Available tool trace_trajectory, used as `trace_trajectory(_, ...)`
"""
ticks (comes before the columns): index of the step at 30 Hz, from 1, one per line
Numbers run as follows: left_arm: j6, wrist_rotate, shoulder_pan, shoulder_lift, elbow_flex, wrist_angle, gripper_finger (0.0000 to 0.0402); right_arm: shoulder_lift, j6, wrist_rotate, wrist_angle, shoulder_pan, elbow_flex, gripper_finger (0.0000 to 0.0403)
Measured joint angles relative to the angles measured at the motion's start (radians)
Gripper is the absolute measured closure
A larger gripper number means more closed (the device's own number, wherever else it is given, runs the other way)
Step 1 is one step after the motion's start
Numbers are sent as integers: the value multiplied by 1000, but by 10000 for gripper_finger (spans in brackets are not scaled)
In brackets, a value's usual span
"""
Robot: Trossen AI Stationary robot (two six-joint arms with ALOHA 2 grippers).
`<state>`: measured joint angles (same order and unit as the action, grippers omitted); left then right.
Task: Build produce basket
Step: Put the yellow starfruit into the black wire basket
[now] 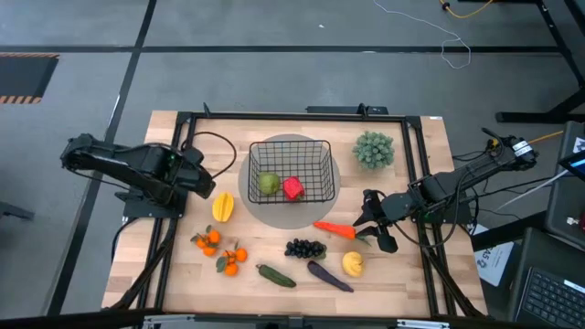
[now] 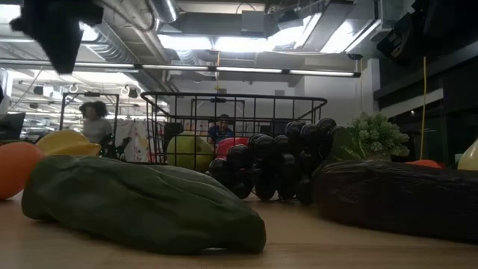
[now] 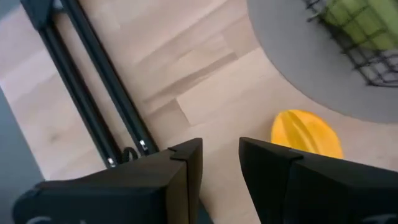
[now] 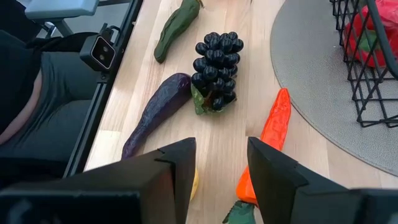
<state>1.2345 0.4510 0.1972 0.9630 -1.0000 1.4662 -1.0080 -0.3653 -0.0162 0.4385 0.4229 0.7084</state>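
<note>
Basket [image 1: 291, 171] sits on the grey disc [image 1: 331, 179], top open. Green apple [image 1: 268, 184] and red pepper [image 1: 292, 188] fill its near half; the far half is bare wire floor.

Bare wood between left gripper [image 1: 207, 182] and the disc, only the yellow fruit [image 1: 222, 206] just beside it.

Right gripper [image 1: 373, 230] is well above the table: carrot [image 1: 335, 229] just ahead, lemon [image 1: 353, 264] beside, grapes [image 1: 305, 248] and eggplant [image 1: 329, 276] beyond (tight cluster, narrow gaps).

Front left is crowded by tangerines [image 1: 220, 251] and cucumber [image 1: 275, 275].

Bushy plant [image 1: 373, 149] blocks the far right corner.
</note>
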Motion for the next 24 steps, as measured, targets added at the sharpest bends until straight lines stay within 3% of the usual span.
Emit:
trace_trajectory(5, 159, -13, 0, -30, 168, -171, 308, 0, 0, 0, -1, 0, 0, 269)
trace_trajectory(10, 110, -132, 0, -2, 257, -409, 308, 0, 0, 0, -2, 0, 0, 269)
trace_trajectory(15, -5, -137, 0, 46, 270, -564, 308, 0, 0, 0, -6, 0, 0, 269)
trace_trajectory(24, 62, -143, 1, 153, 270, -612, 308, 0, 1, 0, -7, 0, 0, 269)
